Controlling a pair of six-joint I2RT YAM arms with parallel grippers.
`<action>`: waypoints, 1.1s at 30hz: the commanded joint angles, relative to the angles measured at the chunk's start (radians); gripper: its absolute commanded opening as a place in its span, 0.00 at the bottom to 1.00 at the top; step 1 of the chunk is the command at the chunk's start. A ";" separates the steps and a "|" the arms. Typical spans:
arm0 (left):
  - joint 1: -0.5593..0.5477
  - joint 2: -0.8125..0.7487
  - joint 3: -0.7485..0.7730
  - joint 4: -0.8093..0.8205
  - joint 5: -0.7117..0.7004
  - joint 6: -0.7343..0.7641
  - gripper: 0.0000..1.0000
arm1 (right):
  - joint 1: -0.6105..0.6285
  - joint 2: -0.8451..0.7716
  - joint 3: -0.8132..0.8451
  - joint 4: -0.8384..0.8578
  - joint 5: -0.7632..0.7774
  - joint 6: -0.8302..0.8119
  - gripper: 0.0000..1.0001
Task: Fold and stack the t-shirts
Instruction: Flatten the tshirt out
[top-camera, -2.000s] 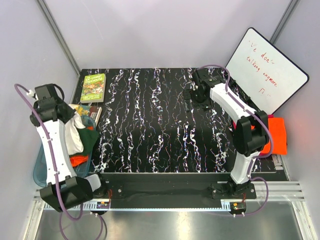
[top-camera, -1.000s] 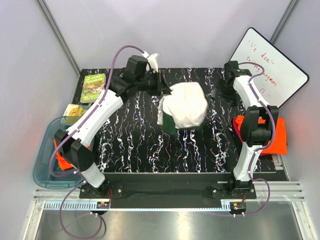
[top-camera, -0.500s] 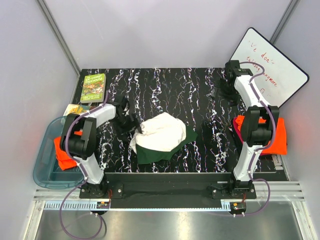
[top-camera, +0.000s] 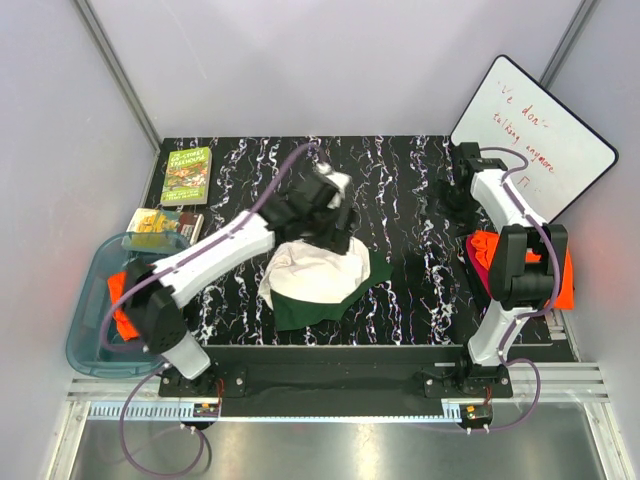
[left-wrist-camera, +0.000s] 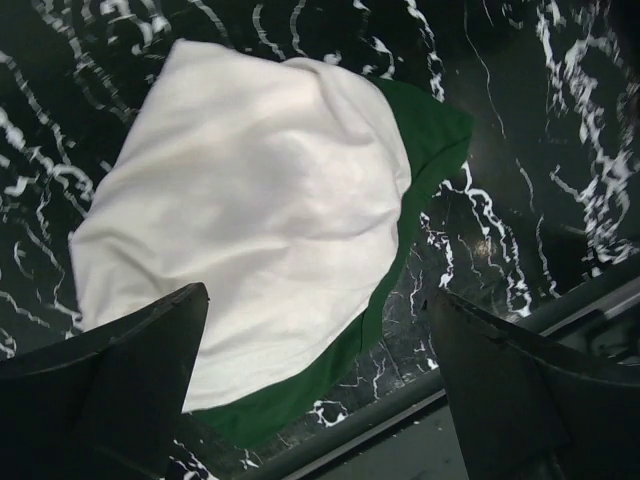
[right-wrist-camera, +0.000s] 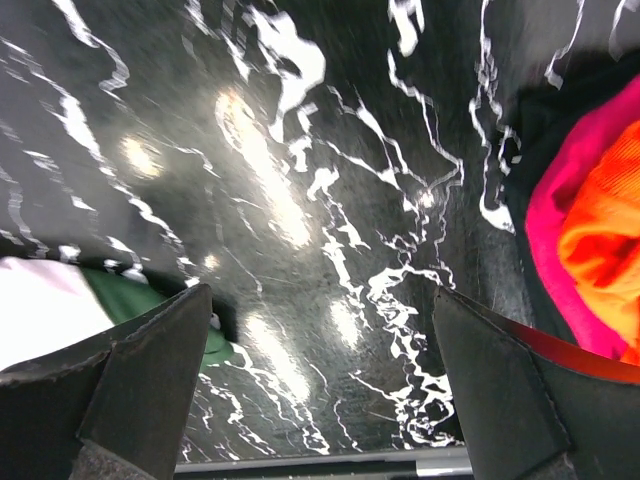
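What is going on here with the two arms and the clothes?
The left gripper hovers open above a cream and green shirt, which lies crumpled on the black table. Nothing is held. The right gripper is open too, over bare table at the far right, near a pile of orange shirts. More orange cloth lies in the blue bin at the left.

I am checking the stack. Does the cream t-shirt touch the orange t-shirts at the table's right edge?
Apart. The top view shows a wide strip of bare black table between the cream t-shirt and the orange t-shirts.
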 joint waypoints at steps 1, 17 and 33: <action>-0.112 0.174 0.063 -0.049 -0.144 0.147 0.94 | 0.005 -0.055 -0.047 0.044 -0.016 0.024 1.00; -0.307 0.442 0.241 -0.054 -0.152 0.314 0.89 | -0.085 -0.035 -0.048 0.084 -0.161 0.094 1.00; -0.347 0.582 0.269 -0.045 -0.112 0.333 0.77 | -0.127 -0.025 -0.048 0.102 -0.194 0.110 1.00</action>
